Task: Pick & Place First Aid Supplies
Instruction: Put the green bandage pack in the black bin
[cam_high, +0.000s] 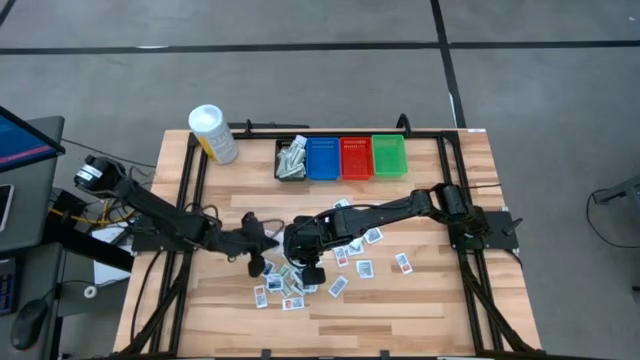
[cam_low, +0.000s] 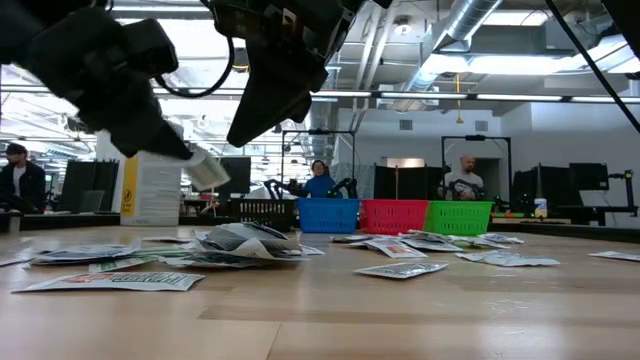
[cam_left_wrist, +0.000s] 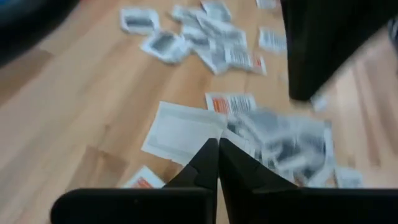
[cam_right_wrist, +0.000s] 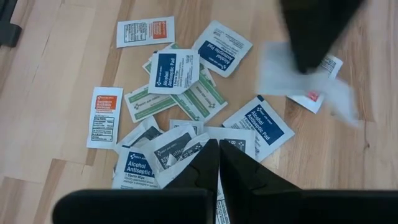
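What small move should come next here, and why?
Probably open the right gripper and lower it onto the packets. Both it and the left gripper are shut, only the left one seemingly holding a packet, above the loose pile, and only the black bin seems to hold any packets so far.

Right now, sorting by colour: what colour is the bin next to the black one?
Blue bin; high view.

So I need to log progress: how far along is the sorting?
Early. Done: the black bin already holds some packets; the blue bin, red bin and green bin look empty. In hand: the left gripper seems to carry one packet; the right gripper, shut, hovers empty. Left: the scattered packets on the table.
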